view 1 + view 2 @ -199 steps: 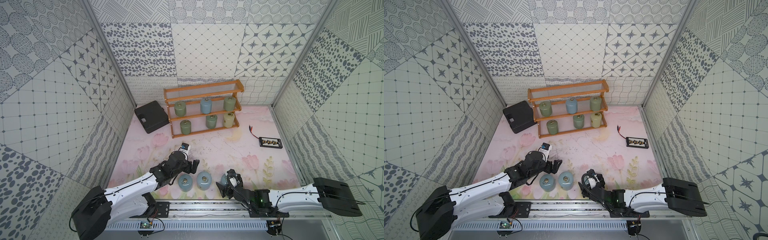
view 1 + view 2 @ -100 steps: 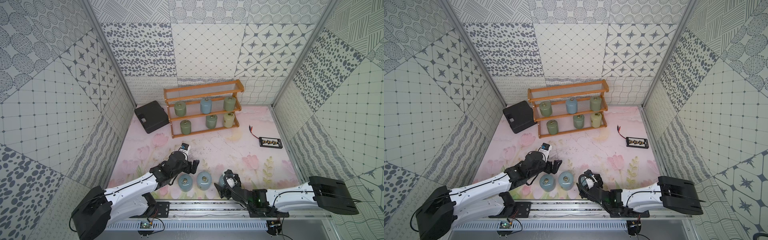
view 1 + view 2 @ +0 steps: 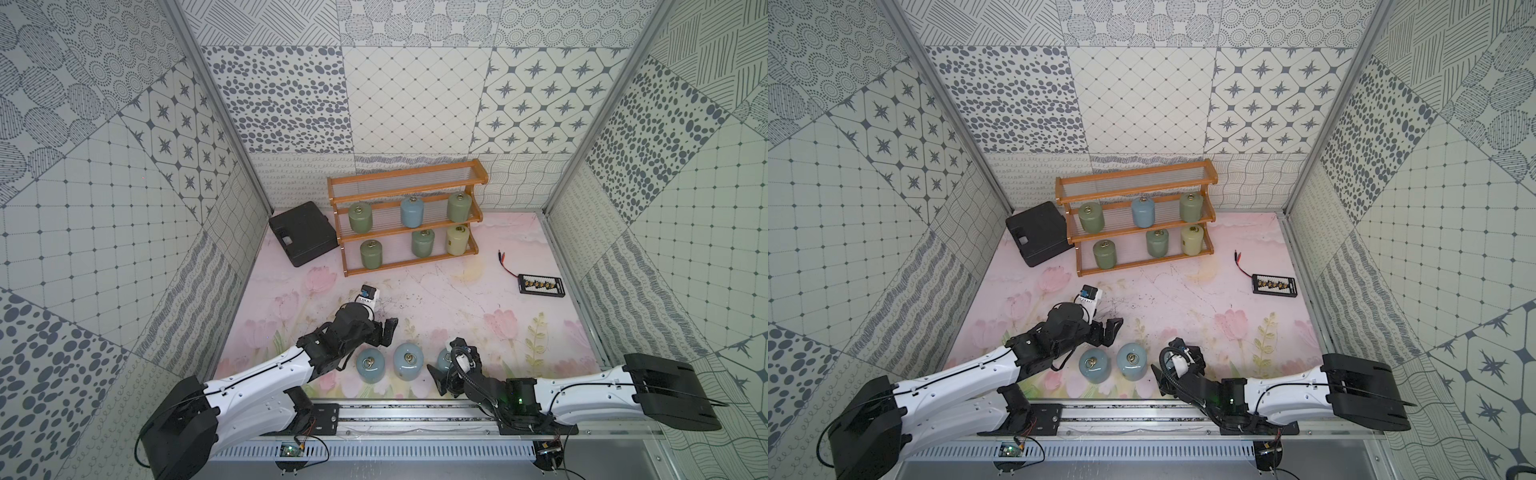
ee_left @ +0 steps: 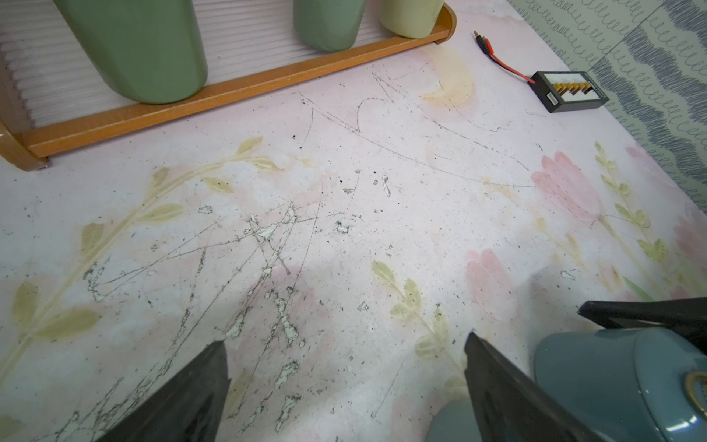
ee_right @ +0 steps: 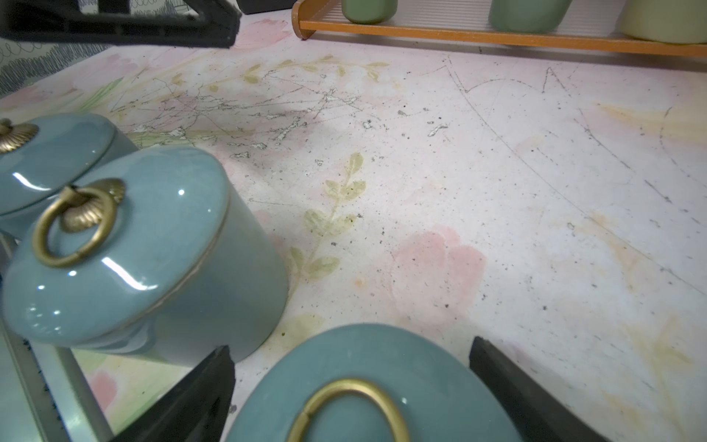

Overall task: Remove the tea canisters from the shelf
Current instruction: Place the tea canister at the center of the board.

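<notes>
The orange-brown wooden shelf [image 3: 403, 189] stands at the back. Its middle tier holds a green canister [image 3: 360, 218], a blue one [image 3: 411, 211] and a green one [image 3: 458, 206]. The bottom tier holds two green canisters [image 3: 370, 254] [image 3: 422, 243] and a pale yellow one [image 3: 457, 240]. Three blue canisters stand in a row near the front edge [image 3: 370, 365] [image 3: 407, 361] [image 3: 443, 357]. My right gripper [image 5: 350, 346] is open over the rightmost one [image 5: 363, 382], its fingers clear of the lid on both sides. My left gripper [image 4: 344, 340] is open and empty above the bare table behind that row.
A flat black case [image 3: 302, 232] lies left of the shelf. A small black board with a red and black lead [image 3: 541, 285] lies at the right. Patterned walls close in three sides, and a metal rail [image 3: 415, 415] runs along the front.
My right gripper's jaws have stayed wide open around the rightmost blue canister, which stays standing on the table. The left arm has not moved.
</notes>
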Tool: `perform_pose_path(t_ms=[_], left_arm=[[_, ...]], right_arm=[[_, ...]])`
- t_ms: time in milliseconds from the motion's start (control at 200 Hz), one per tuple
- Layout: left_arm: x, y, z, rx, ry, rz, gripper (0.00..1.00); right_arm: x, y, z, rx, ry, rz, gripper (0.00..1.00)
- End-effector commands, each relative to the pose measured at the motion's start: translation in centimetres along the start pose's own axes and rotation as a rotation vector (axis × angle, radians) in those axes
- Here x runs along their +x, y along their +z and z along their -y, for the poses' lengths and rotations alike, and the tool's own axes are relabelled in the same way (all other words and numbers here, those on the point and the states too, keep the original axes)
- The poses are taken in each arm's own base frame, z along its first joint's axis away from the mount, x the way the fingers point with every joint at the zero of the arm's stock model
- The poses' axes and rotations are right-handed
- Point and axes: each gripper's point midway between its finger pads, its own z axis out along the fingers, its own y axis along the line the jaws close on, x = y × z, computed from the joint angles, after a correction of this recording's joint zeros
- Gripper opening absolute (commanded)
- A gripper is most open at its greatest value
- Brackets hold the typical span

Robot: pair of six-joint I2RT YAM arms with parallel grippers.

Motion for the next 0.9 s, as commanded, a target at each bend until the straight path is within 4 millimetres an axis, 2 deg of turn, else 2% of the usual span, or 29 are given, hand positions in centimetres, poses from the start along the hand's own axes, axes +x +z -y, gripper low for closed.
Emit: perform_pose_path(t_ms=[0,150,265,420,530,665,895], left_arm=[[-1.1,-0.3,-0.1,-0.017,0.031,0.035,1.00],[-2.1,-0.5,0.0,-0.024,0.045,0.046,1.00],[-3.0,-0.7,0.0,-0.031,0.050,0.055,1.00],[-4.7,-1.0,-0.2,-0.037,0.043,0.067,1.00],[-6.2,-1.2,-1.1,-0.057,0.026,0.092,1.00],[-8.5,-1.4,-2.4,-0.094,0.021,0.133,1.00],[-13.0,-0.3,-5.5,-0.173,0.000,0.177,1.00]], right_arm=[[-1.8,-0.5,-0.1,0.010,0.034,0.044,0.99],[-3.1,-1.3,0.3,0.019,0.038,0.065,0.99],[-4.9,-2.2,0.5,0.024,0.040,0.097,0.99],[-8.8,-3.9,0.5,0.021,0.049,0.181,0.99],[-11.3,-4.5,0.5,0.028,0.032,0.225,0.99],[-13.4,-3.9,0.9,0.055,0.000,0.229,0.99],[-16.0,-1.0,3.4,0.053,0.065,0.222,0.99]])
